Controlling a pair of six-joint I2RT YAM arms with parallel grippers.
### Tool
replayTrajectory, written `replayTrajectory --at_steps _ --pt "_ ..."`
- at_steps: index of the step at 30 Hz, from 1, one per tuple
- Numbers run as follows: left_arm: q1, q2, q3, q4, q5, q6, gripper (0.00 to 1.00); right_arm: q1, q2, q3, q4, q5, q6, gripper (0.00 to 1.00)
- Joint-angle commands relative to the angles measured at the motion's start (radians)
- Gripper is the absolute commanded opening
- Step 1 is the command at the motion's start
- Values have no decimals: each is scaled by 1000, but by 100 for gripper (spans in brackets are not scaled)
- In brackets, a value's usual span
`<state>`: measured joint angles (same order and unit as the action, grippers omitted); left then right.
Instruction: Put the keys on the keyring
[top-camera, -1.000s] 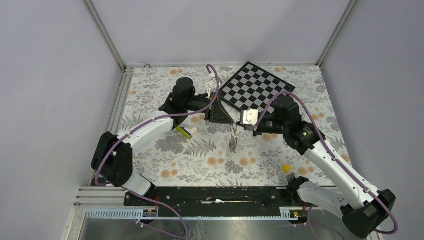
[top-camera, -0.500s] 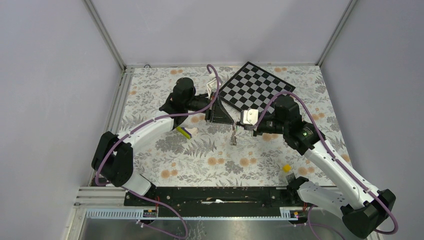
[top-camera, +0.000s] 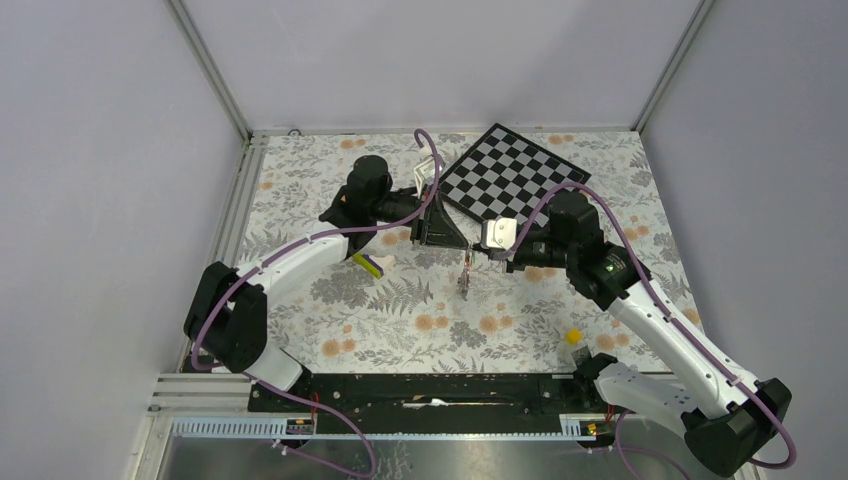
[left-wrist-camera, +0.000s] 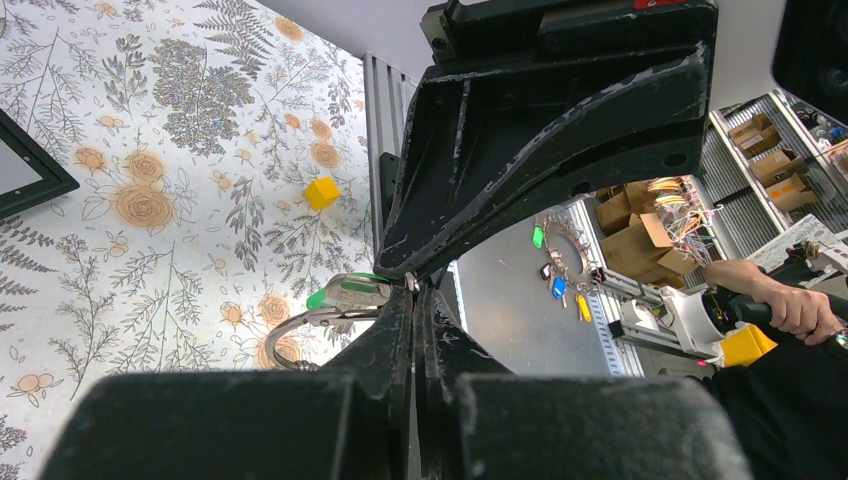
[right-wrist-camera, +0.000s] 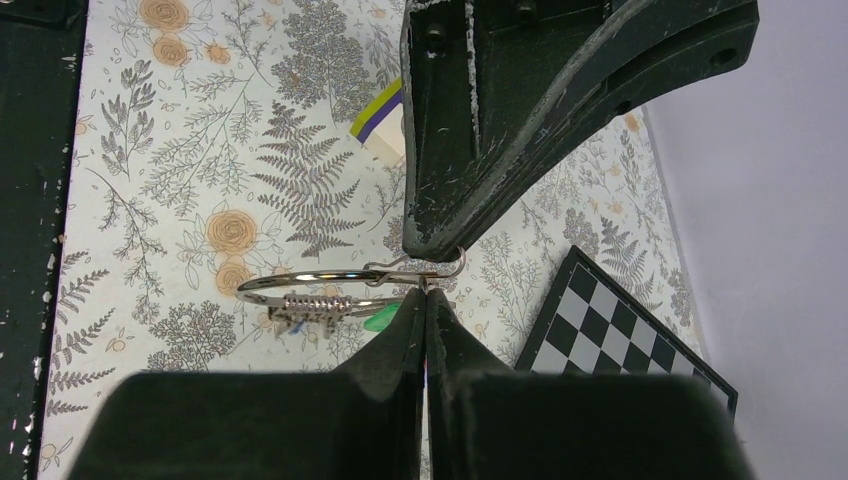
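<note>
The right gripper (right-wrist-camera: 425, 292) has its fingers pressed together on the wire end of the keyring (right-wrist-camera: 300, 279). In the right wrist view the ring juts out flat to the left of the fingertips, held clear of the flowered table (top-camera: 400, 325). The green key (right-wrist-camera: 380, 321) sits just under the ring, close beside those fingertips. The left gripper (left-wrist-camera: 415, 292) meets the right one tip to tip from the other side, its fingers closed tight too. The key's metal shank and the ring's curve lie right at its tips (whether the fingers pinch the key or the wire cannot be told). From above, the bunch dangles between the two grippers, near the lower corner of the checkerboard (top-camera: 510, 175). The wedge block (top-camera: 368, 264) lies beside the left arm, and the yellow cube (top-camera: 573, 336) lies well apart, near the right arm's base.
</note>
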<state>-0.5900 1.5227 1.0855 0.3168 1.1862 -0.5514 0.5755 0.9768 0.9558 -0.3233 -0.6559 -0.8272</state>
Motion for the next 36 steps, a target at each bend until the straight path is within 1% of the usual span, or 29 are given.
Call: replayTrajectory --at_steps 1,36 --pt "-10 1 -11 71 5 -3 0 -3 -16 12 41 -23 13 0" --pt "-17 18 5 56 -20 11 0 -3 -23 16 40 -35 23 0"
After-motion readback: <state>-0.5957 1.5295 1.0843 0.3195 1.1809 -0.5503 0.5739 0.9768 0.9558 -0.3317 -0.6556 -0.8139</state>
